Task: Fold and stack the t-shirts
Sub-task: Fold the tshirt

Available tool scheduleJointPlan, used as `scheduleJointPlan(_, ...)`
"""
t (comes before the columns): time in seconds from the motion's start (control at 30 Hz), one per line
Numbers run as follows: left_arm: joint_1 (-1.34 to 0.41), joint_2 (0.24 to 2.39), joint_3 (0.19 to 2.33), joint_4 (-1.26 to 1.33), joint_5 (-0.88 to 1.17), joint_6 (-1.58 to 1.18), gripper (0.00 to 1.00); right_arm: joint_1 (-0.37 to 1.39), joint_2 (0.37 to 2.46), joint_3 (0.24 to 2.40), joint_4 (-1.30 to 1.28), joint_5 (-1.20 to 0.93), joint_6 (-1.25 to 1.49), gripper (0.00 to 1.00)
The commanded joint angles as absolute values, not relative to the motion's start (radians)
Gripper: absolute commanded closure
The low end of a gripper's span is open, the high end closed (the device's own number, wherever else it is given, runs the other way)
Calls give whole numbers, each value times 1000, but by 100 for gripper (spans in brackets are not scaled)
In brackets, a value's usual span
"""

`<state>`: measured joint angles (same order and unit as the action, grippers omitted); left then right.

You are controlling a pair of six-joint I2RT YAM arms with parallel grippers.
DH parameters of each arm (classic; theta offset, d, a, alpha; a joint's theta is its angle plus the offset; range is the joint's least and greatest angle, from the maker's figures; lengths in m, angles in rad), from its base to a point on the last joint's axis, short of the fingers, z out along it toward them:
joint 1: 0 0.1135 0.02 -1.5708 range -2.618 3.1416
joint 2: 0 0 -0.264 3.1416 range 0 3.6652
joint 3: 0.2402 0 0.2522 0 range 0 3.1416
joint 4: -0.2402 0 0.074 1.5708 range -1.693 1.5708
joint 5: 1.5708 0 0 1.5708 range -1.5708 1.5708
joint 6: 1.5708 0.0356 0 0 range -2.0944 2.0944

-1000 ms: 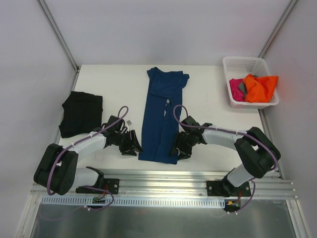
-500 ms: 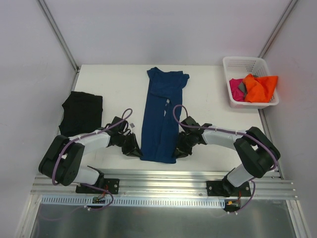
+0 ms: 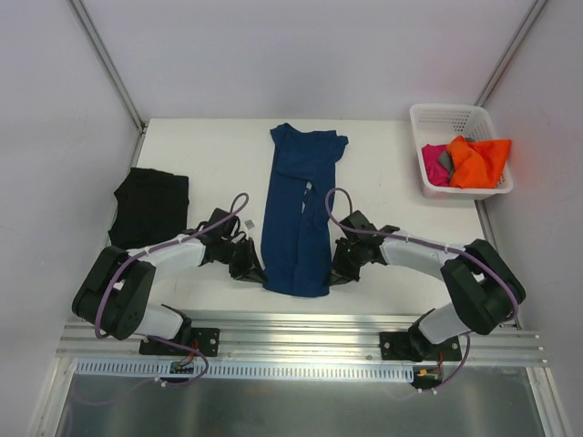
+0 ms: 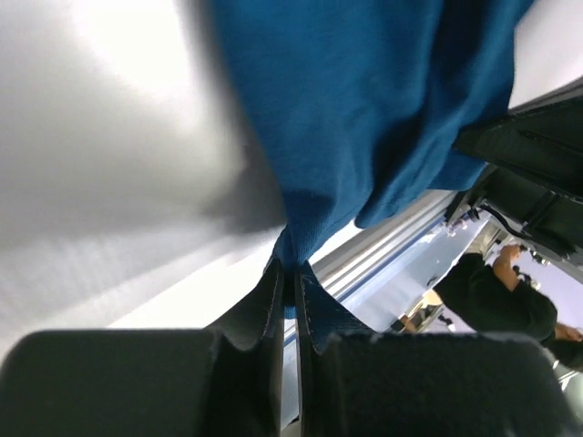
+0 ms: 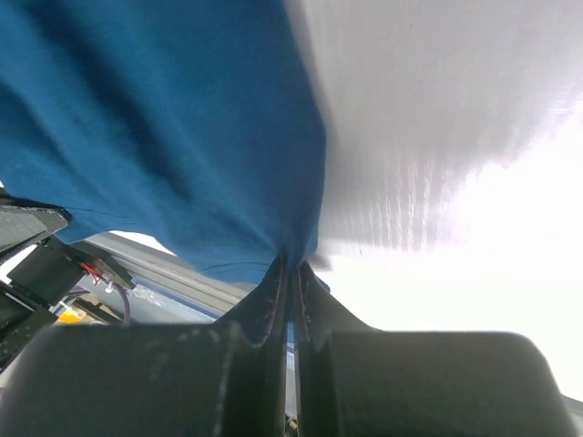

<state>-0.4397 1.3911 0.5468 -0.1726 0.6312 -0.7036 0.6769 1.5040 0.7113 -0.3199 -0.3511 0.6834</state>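
Note:
A navy blue t-shirt lies as a long narrow strip down the middle of the white table. My left gripper is shut on its near left corner, and blue cloth is pinched between the pads at the left gripper. My right gripper is shut on the near right corner; the cloth hangs from the right gripper. The near hem is lifted a little off the table. A folded black t-shirt lies at the left.
A white lattice basket at the back right holds orange, magenta and grey cloth. The metal rail with the arm bases runs along the near edge. Grey walls close in the table on three sides.
Both grippers moved a little to the right at the shirt's near corners and shut on them. The near hem has bunched narrower and lifted slightly.

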Motion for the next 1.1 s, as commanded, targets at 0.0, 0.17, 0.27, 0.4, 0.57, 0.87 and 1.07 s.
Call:
scheduleJointPlan(0.0, -466, 1397, 629, -173, 680, -654, 100, 657, 1424, 729, -360, -325, 614, 100)
scheduleJointPlan(0.17, -506, 1399, 702, -195, 673, -623, 100, 629, 1353, 765, -400, -305, 554, 99)
scheduleJointPlan(0.27, -509, 1394, 726, -209, 666, -601, 100, 604, 1339, 799, -425, -301, 511, 100)
scheduleJointPlan(0.4, -509, 1384, 762, -236, 647, -565, 100, 566, 1330, 834, -451, -284, 477, 99)
scheduleJointPlan(0.57, -508, 1362, 811, -279, 626, -520, 100, 531, 1331, 888, -466, -265, 442, 100)
scheduleJointPlan(0.87, -436, 1379, 946, -314, 586, -466, 100, 473, 1353, 1009, -469, -238, 405, 100)
scheduleJointPlan(1.07, -388, 1410, 1011, -310, 571, -465, 100, 428, 1400, 1130, -472, -224, 361, 100)
